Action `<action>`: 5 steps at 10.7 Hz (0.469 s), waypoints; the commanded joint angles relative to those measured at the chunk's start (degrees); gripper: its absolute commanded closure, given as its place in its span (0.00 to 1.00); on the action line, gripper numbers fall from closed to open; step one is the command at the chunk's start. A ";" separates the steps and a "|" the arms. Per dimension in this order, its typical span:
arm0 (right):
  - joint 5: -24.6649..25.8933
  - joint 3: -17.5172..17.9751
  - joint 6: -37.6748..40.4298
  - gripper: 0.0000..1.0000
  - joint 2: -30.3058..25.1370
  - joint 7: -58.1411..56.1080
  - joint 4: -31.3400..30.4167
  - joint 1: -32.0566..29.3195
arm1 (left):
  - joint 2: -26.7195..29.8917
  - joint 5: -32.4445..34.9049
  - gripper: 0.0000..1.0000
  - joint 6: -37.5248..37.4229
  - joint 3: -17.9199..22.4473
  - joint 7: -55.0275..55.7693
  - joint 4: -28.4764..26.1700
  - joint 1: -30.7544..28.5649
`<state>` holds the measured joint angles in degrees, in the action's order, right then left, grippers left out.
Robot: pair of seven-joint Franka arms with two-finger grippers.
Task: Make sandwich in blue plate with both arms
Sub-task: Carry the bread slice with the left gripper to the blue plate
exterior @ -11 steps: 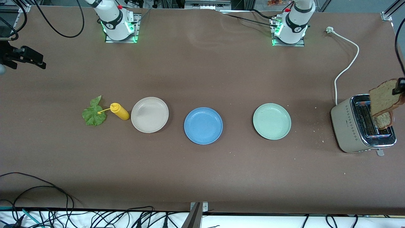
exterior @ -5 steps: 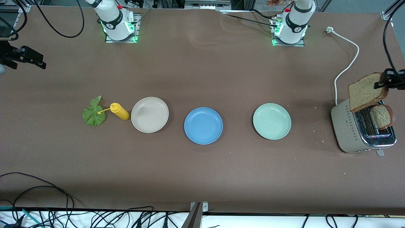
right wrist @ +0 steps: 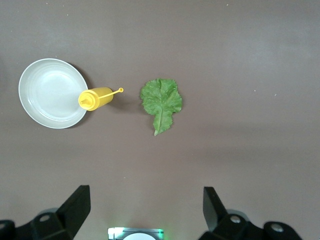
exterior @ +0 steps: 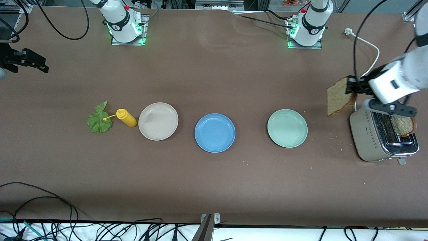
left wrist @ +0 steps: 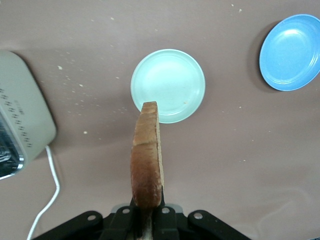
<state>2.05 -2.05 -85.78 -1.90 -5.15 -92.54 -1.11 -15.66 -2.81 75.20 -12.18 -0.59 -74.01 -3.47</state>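
1. A square-ish slice of brown wholemeal bread (exterior: 340, 96) with a darker crust hangs on edge in the air, over the bare table between the pale green round plate (exterior: 287, 128) and the beige toaster (exterior: 367, 134).
2. The left gripper (exterior: 351, 87) has its black fingers clenched on that slice at its upper edge; in the left wrist view the slice (left wrist: 147, 160) stands up from between them.
3. A second brown bread slice (exterior: 404, 125) stands in a slot of the toaster, at the left arm's end of the table.
4. The round, shallow, medium-blue plate (exterior: 215, 133) lies mid-table with nothing on it, between the pale green plate and a round beige plate (exterior: 158, 121).
5. A crinkled green lettuce leaf (exterior: 99, 119) lies flat toward the right arm's end, just beside a yellow squeeze bottle (exterior: 125, 117) lying on its side, which is next to the beige plate.
6. The right gripper (right wrist: 145, 210) waits high above the leaf and the bottle, its jaws spread wide and holding nothing.
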 commanded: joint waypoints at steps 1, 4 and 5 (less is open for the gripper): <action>-0.55 0.03 0.96 0.00 -0.29 0.58 0.52 -0.03 | -2.87 -3.14 1.00 -0.32 0.75 5.93 0.01 3.63; -0.55 0.03 0.96 0.00 -0.29 0.58 0.52 -0.03 | -4.55 -13.24 1.00 6.50 1.28 10.06 -5.94 6.44; -0.55 0.03 0.96 0.00 -0.29 0.58 0.52 -0.03 | -4.55 -13.97 1.00 10.80 1.28 10.26 -9.10 8.46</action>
<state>2.05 -2.06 -85.76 -1.90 -5.14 -92.53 -1.11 -20.47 -12.73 78.83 -11.95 7.63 -77.23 1.55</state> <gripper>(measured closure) 0.000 0.899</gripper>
